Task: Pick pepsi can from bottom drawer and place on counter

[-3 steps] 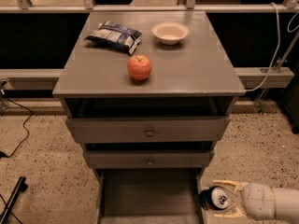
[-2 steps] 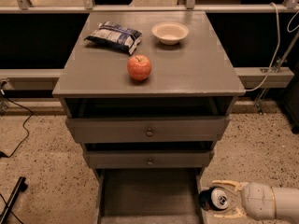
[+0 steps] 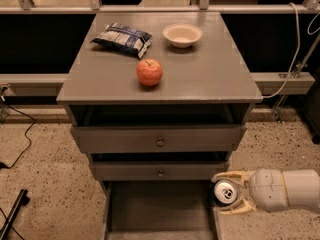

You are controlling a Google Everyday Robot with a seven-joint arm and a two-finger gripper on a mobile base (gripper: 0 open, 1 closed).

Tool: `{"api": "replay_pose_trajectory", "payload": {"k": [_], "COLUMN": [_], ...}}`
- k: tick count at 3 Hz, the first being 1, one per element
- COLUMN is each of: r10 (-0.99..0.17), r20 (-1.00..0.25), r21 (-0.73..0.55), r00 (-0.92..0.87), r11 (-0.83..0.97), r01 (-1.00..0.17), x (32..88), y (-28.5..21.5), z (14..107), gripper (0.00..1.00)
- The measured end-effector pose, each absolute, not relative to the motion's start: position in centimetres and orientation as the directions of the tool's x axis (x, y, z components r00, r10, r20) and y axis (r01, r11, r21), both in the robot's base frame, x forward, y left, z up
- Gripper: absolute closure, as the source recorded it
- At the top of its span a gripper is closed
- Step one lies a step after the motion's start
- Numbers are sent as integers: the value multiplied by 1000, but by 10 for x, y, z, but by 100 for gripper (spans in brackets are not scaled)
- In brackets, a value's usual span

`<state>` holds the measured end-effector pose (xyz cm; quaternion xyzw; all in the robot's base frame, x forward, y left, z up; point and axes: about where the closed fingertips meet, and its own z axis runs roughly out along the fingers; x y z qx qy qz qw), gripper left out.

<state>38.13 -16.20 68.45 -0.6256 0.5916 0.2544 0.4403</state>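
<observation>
The pepsi can (image 3: pixel 224 192), dark with a silver top, sits between my gripper's fingers at the right wall of the open bottom drawer (image 3: pixel 159 209). My gripper (image 3: pixel 226 193) reaches in from the right, its two cream fingers (image 3: pixel 231 176) closed around the can at about the drawer's rim height. The grey counter (image 3: pixel 200 71) is the cabinet's top, above and to the left of the gripper.
On the counter lie a red apple (image 3: pixel 149 72), a blue-white snack bag (image 3: pixel 121 38) and a cream bowl (image 3: pixel 182 34). Two shallower knobbed drawers (image 3: pixel 159 141) stick out slightly above the bottom drawer. A cable (image 3: pixel 292 54) hangs at the right.
</observation>
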Motion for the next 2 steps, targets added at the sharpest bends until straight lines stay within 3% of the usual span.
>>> {"api": "replay_pose_trajectory", "payload": {"k": [1, 2], "r10": [-516, -566], "r20": [-839, -815], "r21": [-250, -195], "r00": [170, 127], "r11": [88, 62], "r01": [-964, -979], "x": [381, 427], "y": [-162, -159], "z": [684, 679], "gripper": [100, 100]}}
